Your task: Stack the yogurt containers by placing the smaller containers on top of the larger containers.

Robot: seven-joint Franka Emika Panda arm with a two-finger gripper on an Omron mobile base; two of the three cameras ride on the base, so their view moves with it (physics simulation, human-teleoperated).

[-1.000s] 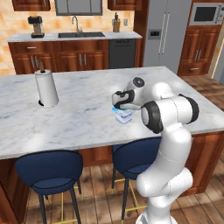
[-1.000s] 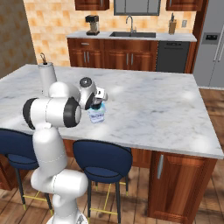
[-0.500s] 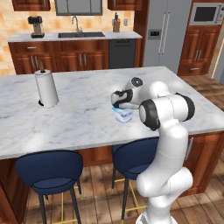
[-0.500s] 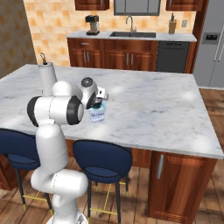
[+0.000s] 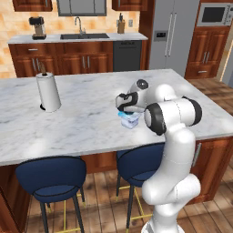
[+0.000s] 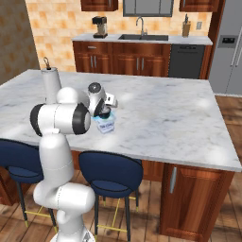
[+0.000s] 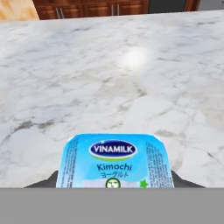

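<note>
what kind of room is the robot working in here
A home kitchen, rendered rather than real. A marble-topped island has blue stools tucked under it, a sink with a faucet sits in the back counter between wood cabinets, and a steel refrigerator stands at the back.

A squarish yogurt tub (image 7: 115, 161) with a light-blue lid lies at the lower centre of the hand view, its near edge cut off at the bottom. The lid carries a dark-blue oval logo reading "VINAMILK", with "Kimochi" printed below it. The tub is above a grey-veined white marble bench (image 7: 131, 70) that extends to the far edge near the top of the view. Dark fingers (image 7: 46, 181) appear at the lower left and lower right, one on each side of the tub. Wooden cabinet fronts (image 7: 92, 8) stand beyond the bench.
</note>
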